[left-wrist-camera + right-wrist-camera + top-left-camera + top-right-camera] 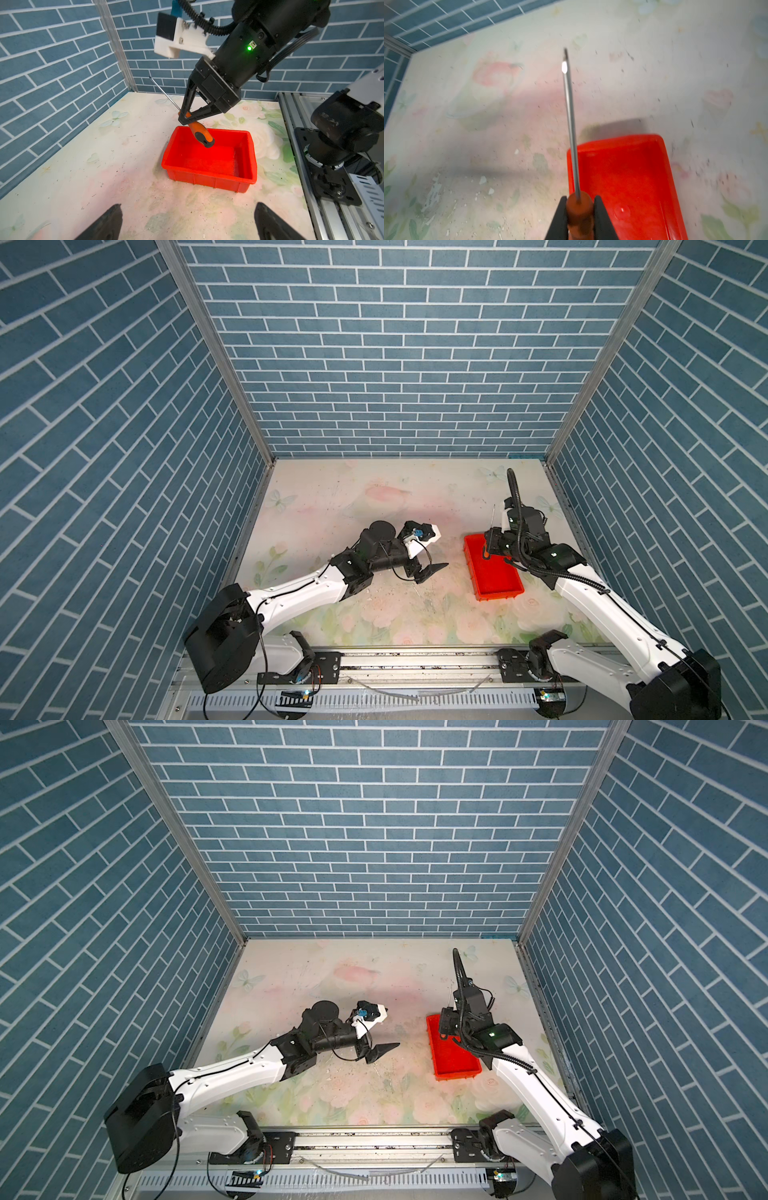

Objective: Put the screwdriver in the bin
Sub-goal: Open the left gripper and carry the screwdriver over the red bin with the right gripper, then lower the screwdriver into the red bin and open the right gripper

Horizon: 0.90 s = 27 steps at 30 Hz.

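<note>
Above floral table [83,155], screwdriver [200,133] slants shaft-up, handle over bin [207,180]

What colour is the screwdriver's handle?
Orange, with a black end cap; the screwdriver shows best in the left wrist view.

Right gripper [489,549] is clamped on the screwdriver [485,552]: the orange handle pokes out below the claw and the thin shaft sticks out past it toward the back wall. Directly beneath the claw lies the red bin's [496,585] far end. Well off to its left, the left gripper [430,571] hangs above the floral table [353,506], jaws spread.
</note>
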Each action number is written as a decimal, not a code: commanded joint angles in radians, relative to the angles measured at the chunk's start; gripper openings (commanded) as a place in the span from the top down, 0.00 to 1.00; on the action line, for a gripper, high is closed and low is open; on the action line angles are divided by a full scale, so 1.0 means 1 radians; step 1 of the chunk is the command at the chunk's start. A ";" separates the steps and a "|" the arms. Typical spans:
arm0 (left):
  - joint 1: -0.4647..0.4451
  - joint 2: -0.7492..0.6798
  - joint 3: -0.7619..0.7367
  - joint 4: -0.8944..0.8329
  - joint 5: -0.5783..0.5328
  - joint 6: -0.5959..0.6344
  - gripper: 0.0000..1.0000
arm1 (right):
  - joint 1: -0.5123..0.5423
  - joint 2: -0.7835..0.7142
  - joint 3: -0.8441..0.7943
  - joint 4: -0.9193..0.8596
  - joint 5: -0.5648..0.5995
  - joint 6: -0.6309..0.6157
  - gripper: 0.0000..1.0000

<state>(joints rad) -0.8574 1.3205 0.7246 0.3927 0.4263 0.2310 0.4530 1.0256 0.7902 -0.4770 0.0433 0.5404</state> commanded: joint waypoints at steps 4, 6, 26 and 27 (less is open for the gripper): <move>-0.034 0.015 -0.014 0.001 0.036 0.093 0.00 | -0.002 -0.002 -0.053 -0.162 -0.033 0.195 1.00; -0.037 0.022 -0.015 0.000 0.050 0.107 0.00 | -0.003 0.011 -0.080 -0.154 -0.041 0.216 1.00; -0.051 0.037 0.005 -0.100 0.051 0.140 0.00 | -0.030 0.264 -0.173 0.083 -0.034 0.208 1.00; -0.051 0.037 0.005 -0.101 0.049 0.140 0.00 | -0.032 0.271 -0.175 0.091 -0.034 0.207 1.00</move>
<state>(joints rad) -0.9020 1.3571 0.7231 0.3042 0.4725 0.3569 0.4301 1.2800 0.6384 -0.4301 -0.0006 0.7284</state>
